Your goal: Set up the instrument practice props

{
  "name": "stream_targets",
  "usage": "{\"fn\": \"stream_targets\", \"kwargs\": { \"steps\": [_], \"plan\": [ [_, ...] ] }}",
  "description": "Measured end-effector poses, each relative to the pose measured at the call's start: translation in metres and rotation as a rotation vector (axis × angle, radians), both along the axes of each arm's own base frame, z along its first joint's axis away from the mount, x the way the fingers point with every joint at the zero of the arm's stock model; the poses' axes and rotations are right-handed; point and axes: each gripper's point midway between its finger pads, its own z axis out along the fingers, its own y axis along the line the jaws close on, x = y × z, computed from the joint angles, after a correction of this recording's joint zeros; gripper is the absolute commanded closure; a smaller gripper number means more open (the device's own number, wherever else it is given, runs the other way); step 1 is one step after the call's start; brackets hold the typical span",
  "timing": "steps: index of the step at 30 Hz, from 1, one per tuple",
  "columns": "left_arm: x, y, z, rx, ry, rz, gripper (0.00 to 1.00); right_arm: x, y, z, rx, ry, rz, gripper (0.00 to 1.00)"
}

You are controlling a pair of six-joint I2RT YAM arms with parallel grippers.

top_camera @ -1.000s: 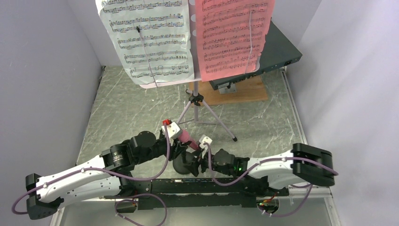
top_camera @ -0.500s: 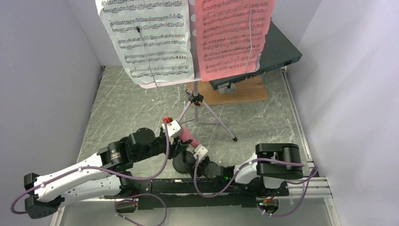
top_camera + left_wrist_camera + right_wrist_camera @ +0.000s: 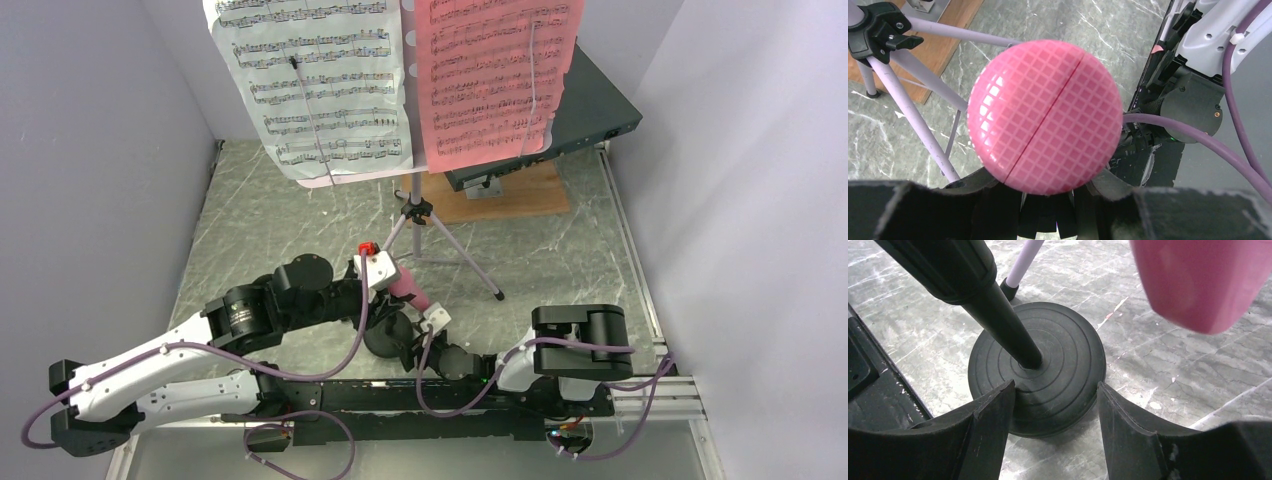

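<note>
Your left gripper (image 3: 1048, 202) has its jaws pinched on the pink microphone (image 3: 1044, 116), whose gridded ball head fills the left wrist view and points back toward the wrist. The microphone hangs clear of the marbled table (image 3: 270, 230), just above and beside the mic stand (image 3: 1048, 355).

Your right gripper (image 3: 1055, 390) sits low at the near edge of the table. Its 2 fingers (image 3: 993, 420) stand apart on either side of the near rim of the stand's round black base. You cannot tell from these views whether they press on the rim or only flank it. The stand's black post leans up and to the left from the middle of the base.

Behind them, the tripod (image 3: 425, 235) stands with its legs spread and carries the music-stand desk (image 3: 409, 60). A white sheet (image 3: 315, 80) lies on the desk's left half and a pink sheet (image 3: 495, 70) on its right. The dark box (image 3: 595, 105) rests on a wooden board (image 3: 510, 195) at the back right.
</note>
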Motion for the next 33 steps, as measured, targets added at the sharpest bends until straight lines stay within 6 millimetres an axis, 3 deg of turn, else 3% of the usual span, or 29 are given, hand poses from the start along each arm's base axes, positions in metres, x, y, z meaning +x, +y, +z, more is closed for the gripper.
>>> {"fn": "stream_targets", "kwargs": {
  "steps": [9, 17, 21, 25, 29, 33],
  "plan": [
    [-0.006, 0.011, 0.016, -0.083, -0.053, -0.010, 1.00, 0.005, 0.003, -0.014, -0.040, 0.005, -0.035, 0.36],
    [-0.009, 0.028, 0.015, -0.209, -0.075, 0.031, 0.97, 0.007, 0.006, -0.019, -0.034, 0.023, -0.042, 0.32],
    [-0.005, 0.028, 0.014, -0.210, -0.065, 0.061, 0.79, 0.007, 0.009, -0.019, -0.041, 0.027, -0.034, 0.21],
    [0.001, 0.026, 0.012, -0.203, -0.052, 0.092, 0.49, 0.007, 0.013, -0.016, -0.081, 0.030, -0.010, 0.12],
    [0.007, 0.022, 0.016, -0.222, -0.048, 0.120, 0.36, 0.001, 0.018, -0.013, -0.156, 0.033, 0.041, 0.03],
    [0.009, 0.025, 0.020, -0.242, -0.041, 0.148, 0.23, -0.003, 0.013, -0.002, -0.174, 0.033, 0.059, 0.01]
  ]
}}
